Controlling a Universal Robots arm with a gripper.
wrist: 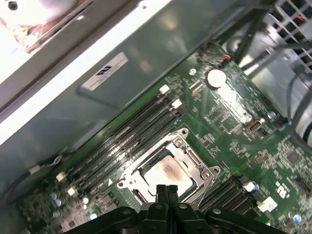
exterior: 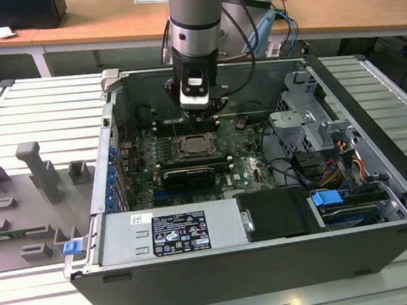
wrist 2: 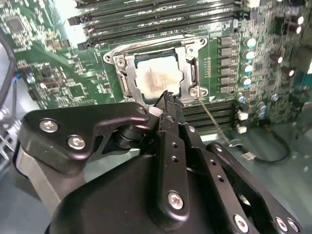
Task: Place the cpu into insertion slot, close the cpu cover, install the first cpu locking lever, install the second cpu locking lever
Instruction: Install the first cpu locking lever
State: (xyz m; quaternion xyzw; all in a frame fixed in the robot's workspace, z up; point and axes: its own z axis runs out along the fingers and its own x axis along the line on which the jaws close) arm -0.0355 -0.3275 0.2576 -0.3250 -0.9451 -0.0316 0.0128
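The arm stands in the upper middle of the exterior frame, reaching down into the open computer case (exterior: 270, 261), which sits on the ribbed tabletop (exterior: 43, 109). The pincer (exterior: 201, 110) hangs just above the green board, near the case's rear wall and close to the insertion slot (exterior: 180, 151) at the centre of the frame.

In both wrist views the pincer (wrist: 166, 189) (wrist 2: 165, 96) is closed, its two black fingers pressed together with nothing between them. Its tip sits over one edge of the socket. Whether it touches the metal cannot be told.

The cpu (wrist 2: 157, 78) (wrist: 165, 171) lies flat inside the slot, its pale top showing through the window of the cpu cover (wrist: 197, 158). The cover lies down around the chip. A thin metal rod (wrist 2: 214, 122) slants away from one corner of the frame (its far end hangs free over the board).

Long memory slots (wrist 2: 146, 19) (wrist: 122, 136) run close along two opposite sides of the socket, leaving little bare board there. A grey fixture (exterior: 41, 174) rests on the tabletop at the exterior view's left, right beside the case.
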